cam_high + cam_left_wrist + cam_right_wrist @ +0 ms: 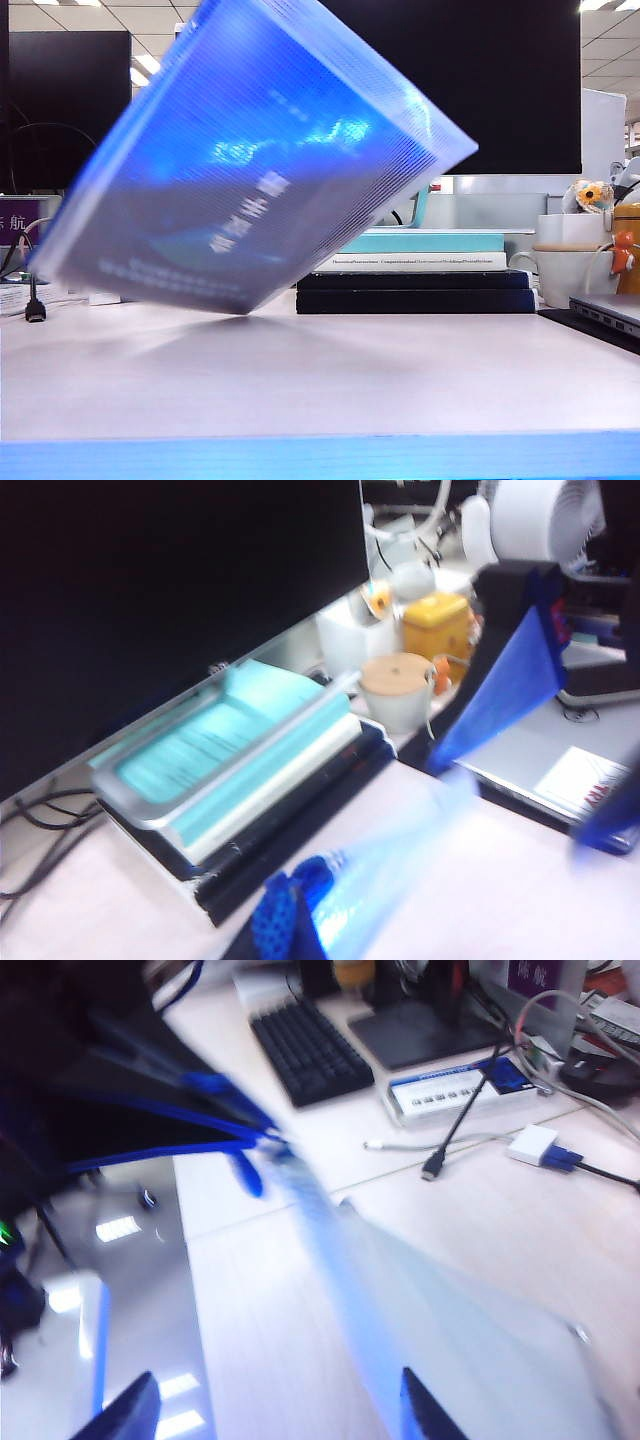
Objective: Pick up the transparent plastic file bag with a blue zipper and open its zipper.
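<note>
Left gripper (285,920) clamps file bag (260,150); right gripper (270,1410) gapes wide

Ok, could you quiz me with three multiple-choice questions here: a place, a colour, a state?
1. Where is the file bag? A) lying flat B) lifted, tilted above the table C) in a drawer
2. What colour is the top book of the stack? A) teal B) red C) yellow
3. The right gripper, beside the bag, is: A) open B) shut on a mug C) shut on a book
Answers: 1 B, the left gripper, shut on its edge, holds it aloft. 2 A, its cover shows teal. 3 A, its fingers stand wide apart.
</note>
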Robot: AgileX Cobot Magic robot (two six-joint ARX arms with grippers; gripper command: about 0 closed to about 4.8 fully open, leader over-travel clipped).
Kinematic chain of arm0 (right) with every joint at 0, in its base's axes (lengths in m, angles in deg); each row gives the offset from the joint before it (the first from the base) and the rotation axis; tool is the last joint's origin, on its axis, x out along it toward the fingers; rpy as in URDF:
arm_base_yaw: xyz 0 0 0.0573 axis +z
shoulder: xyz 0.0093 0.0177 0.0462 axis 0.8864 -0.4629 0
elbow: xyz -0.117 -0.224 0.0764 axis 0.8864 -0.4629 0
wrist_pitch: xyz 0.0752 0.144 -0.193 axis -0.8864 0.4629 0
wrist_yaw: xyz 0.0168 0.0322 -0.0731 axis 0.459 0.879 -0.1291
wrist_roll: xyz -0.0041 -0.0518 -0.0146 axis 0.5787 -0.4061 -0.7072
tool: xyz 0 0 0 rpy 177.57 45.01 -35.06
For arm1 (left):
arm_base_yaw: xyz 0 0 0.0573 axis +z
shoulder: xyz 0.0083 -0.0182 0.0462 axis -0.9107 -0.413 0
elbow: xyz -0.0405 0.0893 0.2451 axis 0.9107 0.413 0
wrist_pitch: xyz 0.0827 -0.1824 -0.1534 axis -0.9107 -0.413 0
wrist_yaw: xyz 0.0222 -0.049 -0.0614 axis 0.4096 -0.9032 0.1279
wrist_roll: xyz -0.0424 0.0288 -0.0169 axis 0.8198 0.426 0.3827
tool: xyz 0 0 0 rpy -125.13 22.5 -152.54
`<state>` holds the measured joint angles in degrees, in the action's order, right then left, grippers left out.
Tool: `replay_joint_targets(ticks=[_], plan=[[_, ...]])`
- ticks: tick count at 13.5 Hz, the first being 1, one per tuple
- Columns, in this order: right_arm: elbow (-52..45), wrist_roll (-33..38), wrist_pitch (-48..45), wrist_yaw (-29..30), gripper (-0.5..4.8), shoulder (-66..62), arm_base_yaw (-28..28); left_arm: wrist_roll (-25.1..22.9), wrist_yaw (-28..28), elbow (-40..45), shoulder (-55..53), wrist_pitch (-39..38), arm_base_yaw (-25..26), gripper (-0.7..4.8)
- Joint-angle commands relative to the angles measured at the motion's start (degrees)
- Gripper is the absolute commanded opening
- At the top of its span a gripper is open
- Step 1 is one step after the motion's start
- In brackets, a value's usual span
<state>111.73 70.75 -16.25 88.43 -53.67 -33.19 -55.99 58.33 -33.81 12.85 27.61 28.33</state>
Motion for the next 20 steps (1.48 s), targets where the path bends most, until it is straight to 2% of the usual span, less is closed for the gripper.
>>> replay_joint_targets(ticks=[1,5,6,7,10,11,12,13,15,17,20], plan=[[0.3,-3.8,-1.0,-1.6,3.18,0.2,1.7,0.5,-5.4,-0.5,-0.2,2.3,0.0,-0.05],[0.4,-7.2,-1.0,-2.4,3.18,0.6,2.1,0.0,-6.9,-0.5,-0.9,0.6,0.0,-0.05],[0.3,-7.2,-1.0,-2.3,3.18,0.5,2.2,-0.1,-10.6,-0.5,-0.9,0.9,0.0,-0.05],[0.3,-7.2,-1.0,-1.6,3.18,0.5,2.2,-0.1,-10.8,-0.5,-0.9,1.5,-0.1,-0.05],[0.3,-6.8,-1.0,-1.6,3.14,-0.5,2.3,3.5,-14.7,-0.5,-1.4,7.4,-0.1,-0.05],[0.3,-6.8,-1.3,-1.6,2.53,-1.0,3.4,4.0,-16.3,-0.5,-1.5,7.6,-0.1,-0.05],[0.3,-6.8,-1.7,-1.7,2.22,-1.5,4.4,4.6,-17.4,-0.5,-1.6,7.8,-0.1,-0.05],[0.3,-7.2,-1.9,-1.9,-0.08,-2.8,7.0,5.4,-18.3,-0.5,-2.5,6.9,-0.1,-0.05],[0.3,-7.3,-1.6,-5.0,-0.05,-2.7,7.1,5.4,-17.6,-0.5,-2.5,6.4,0.0,-0.05],[0.3,-7.3,0.3,-7.9,-0.05,-2.3,6.7,1.9,-11.2,-0.5,-2.4,3.1,0.0,-0.05],[0.3,-8.2,1.4,-8.4,-0.05,-0.7,6.3,-1.1,-6.4,-0.5,-2.5,-2.1,0.1,-0.05]])
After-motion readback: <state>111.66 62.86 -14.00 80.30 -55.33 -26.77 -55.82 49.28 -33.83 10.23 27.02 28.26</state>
